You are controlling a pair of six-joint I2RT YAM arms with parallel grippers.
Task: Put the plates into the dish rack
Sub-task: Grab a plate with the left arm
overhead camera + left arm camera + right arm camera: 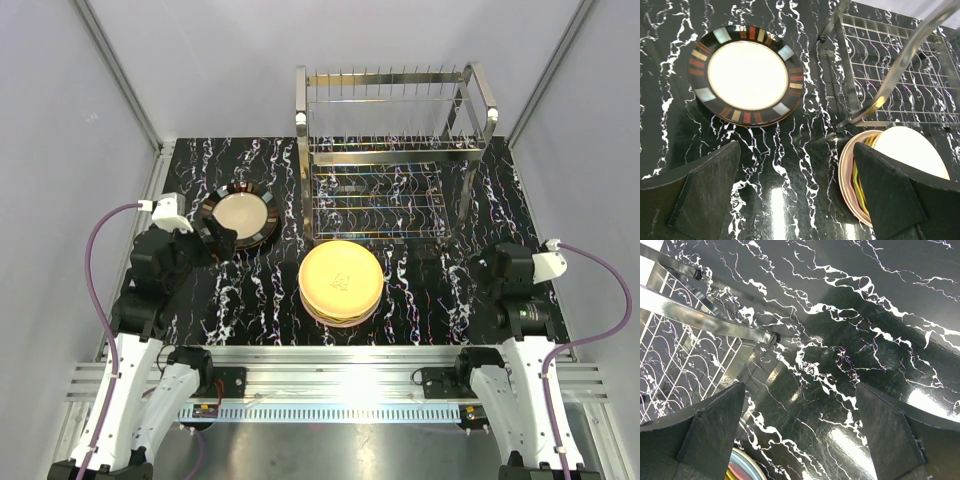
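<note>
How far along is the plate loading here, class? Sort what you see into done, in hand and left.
Done: nothing; the dish rack holds no plates. In hand: nothing; the left gripper and right gripper are open and empty. Left: the dark-rimmed plate lying flat and the plate stack with cream-yellow on top.

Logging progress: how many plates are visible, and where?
2 plainly: a dark-rimmed plate front-left of the dish rack, and the cream-yellow plate topping a stack in front of it. More lie under that one, uncountable. The rack holds none.
</note>
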